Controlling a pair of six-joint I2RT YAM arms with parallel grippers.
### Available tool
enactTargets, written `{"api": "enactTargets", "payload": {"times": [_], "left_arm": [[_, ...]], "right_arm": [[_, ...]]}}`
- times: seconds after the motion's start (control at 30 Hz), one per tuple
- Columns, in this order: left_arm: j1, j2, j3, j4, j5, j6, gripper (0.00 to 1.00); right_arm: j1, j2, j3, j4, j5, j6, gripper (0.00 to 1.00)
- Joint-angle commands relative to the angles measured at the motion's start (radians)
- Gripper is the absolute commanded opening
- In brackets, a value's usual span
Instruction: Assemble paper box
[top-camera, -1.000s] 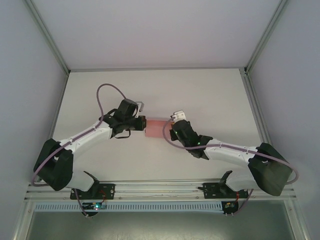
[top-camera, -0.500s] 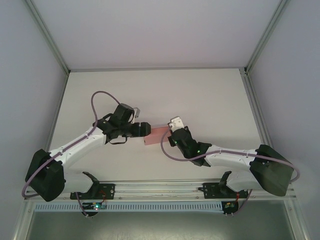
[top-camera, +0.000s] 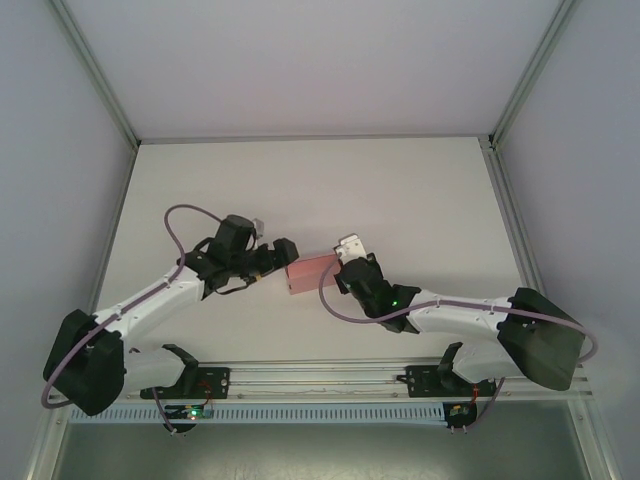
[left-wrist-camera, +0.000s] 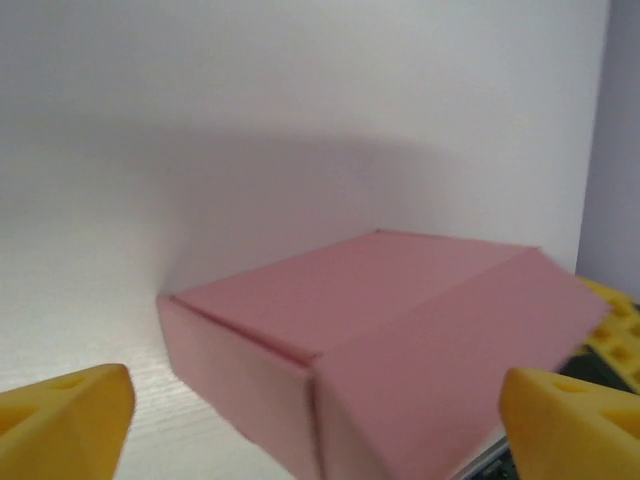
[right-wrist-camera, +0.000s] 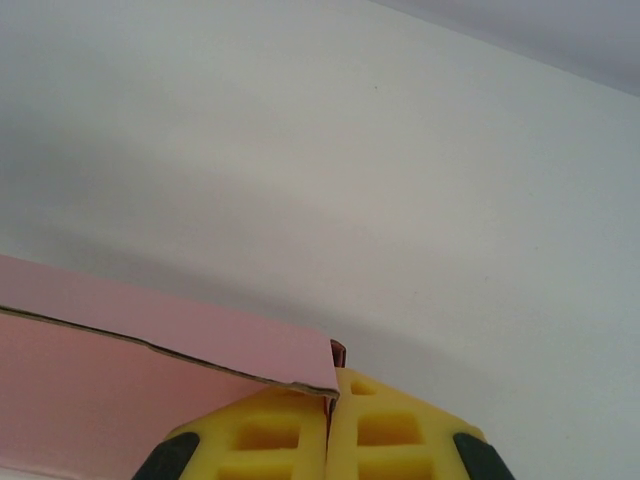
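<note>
Two grippers, one box. Left gripper (top-camera: 283, 252) spread wide, just left of paper box (top-camera: 308, 272), gripping nothing. Sits folded up at centre of table (top-camera: 420, 190), between both. Right gripper (top-camera: 345, 262) pinched tight on its right edge. Looks light, thin card, easily crushed; best taken by edges, gently.

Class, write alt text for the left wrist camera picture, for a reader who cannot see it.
A pink paper box, folded up, fills the middle, white table behind it. The left gripper is open, its yellow fingertips at the lower corners, clear of the box.
</note>
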Motion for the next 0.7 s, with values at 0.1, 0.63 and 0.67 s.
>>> {"api": "enactTargets", "payload": {"times": [0.1,0.63,0.67], "left_arm": [[0.003,0.058,-0.081,0.228,0.074,-0.089,0.78],[-0.011,0.102,-0.19,0.322,0.028,-0.048,0.44],[-0.013,0.105,-0.189,0.313,0.014,-0.042,0.42]], "right_arm": [[0.032,0.041,-0.02,-0.147,-0.003,0.007,0.0],[-0.015,-0.183,-0.05,-0.121,-0.213,0.069,0.36],[-0.026,-0.194,-0.055,-0.122,-0.24,0.075,0.44]]}}
